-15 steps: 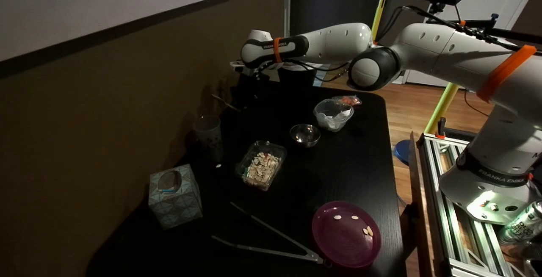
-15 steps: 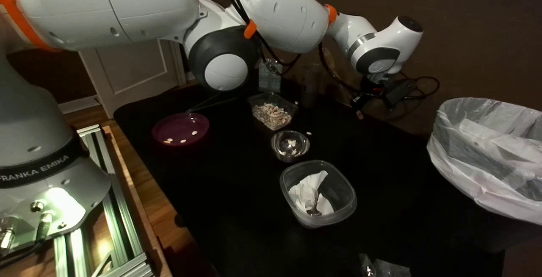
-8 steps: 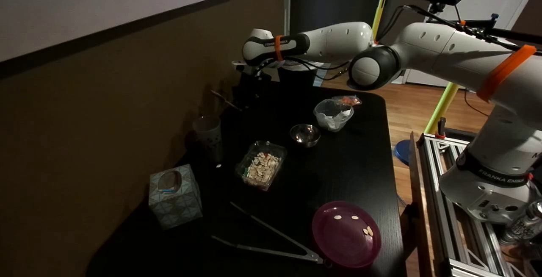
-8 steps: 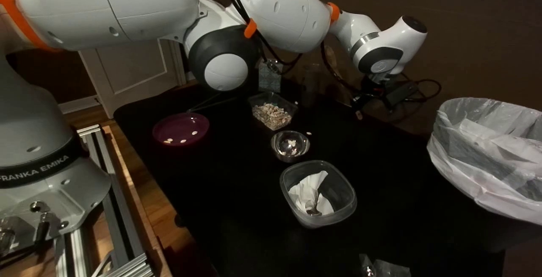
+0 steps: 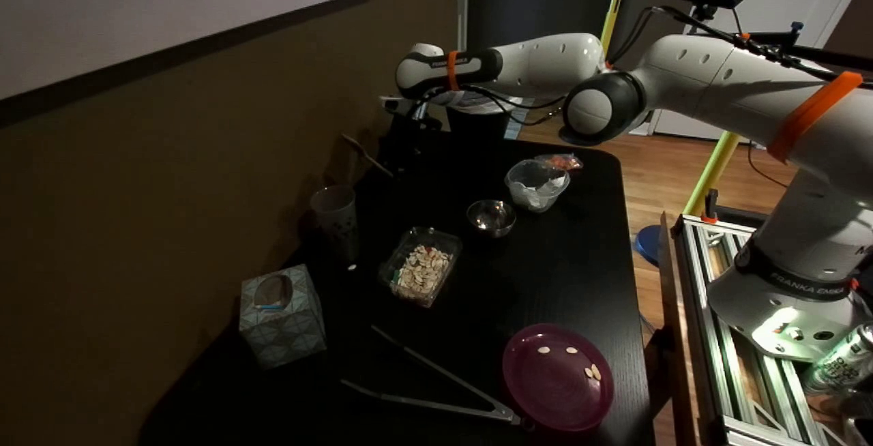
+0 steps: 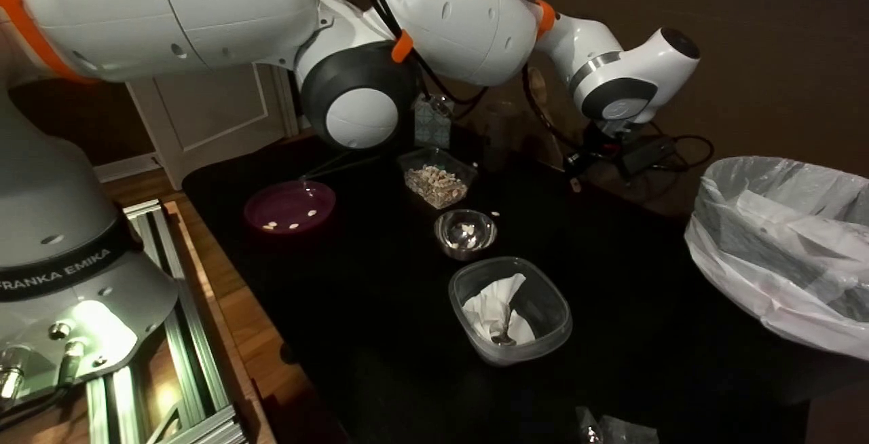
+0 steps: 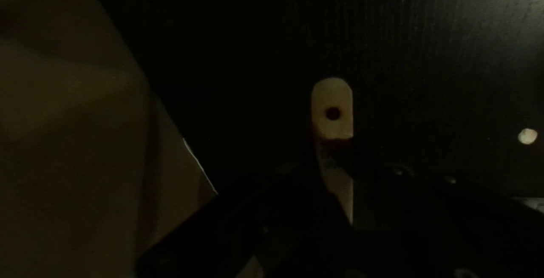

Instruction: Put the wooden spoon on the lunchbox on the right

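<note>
The wooden spoon (image 6: 537, 84) is in my gripper (image 6: 574, 164), above the far table edge by the wall. It is tilted, bowl end up, and also shows in an exterior view (image 5: 368, 155). In the wrist view my gripper (image 7: 333, 152) is shut on the handle; the handle end with a hole (image 7: 332, 93) sticks out past the dark fingers. The lunchbox, a whitish see-through container (image 6: 519, 354) with a crumpled white napkin inside, stands on the table apart from the gripper. It also shows in an exterior view (image 5: 537, 206), with a bag of reddish bits (image 5: 565, 161) behind it.
A metal bowl (image 5: 492, 230) and a clear box of pale seeds (image 5: 447, 236) stand near the lunchbox. A cup (image 5: 335, 217) and tissue box (image 5: 283, 323) are by the wall. Tongs (image 5: 443, 406) and a purple plate (image 5: 556, 402) lie beyond. A lined bin (image 6: 747, 294) stands beside the table.
The gripper has moved slightly along the wall towards the bin, carrying the spoon with it. The spoon has turned a little. The containers on the table have not moved.
</note>
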{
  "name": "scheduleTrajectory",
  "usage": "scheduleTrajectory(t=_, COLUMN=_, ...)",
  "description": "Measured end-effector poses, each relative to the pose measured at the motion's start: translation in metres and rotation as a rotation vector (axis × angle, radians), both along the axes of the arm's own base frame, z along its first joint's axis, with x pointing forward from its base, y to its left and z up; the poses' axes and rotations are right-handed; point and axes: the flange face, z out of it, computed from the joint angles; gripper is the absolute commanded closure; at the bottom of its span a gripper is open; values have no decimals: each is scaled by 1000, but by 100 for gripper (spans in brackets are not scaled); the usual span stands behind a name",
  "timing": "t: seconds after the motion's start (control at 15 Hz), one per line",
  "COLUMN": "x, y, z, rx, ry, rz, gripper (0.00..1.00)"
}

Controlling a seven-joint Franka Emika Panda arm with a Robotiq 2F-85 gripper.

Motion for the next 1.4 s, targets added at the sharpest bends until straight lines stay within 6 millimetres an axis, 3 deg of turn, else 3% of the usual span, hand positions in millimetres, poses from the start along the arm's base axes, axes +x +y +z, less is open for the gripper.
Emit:
scheduleTrajectory(t=0.07, x=0, y=-2, z=2, rx=4, ry=-6, rz=-5, gripper=94)
scheduleTrajectory(t=0.13, x=1, y=-5, z=4, rx=9, ry=-20, rz=-16, gripper=74)
scheduleTrajectory(t=0.4, x=4, y=-17, z=9, rx=-12, ry=-75, rz=-62, gripper=74)
scheduleTrajectory(t=0.47, x=4, y=-17, z=9, rx=-11, ry=-75, rz=-63, gripper=94)
scheduleTrajectory(t=0.93, x=4, y=-17, z=14, rx=-11, ry=-55, rz=-103, gripper=94)
scheduleTrajectory(t=1.4, x=1, y=-36, z=57, rx=56, ry=77, rz=-440, gripper=94)
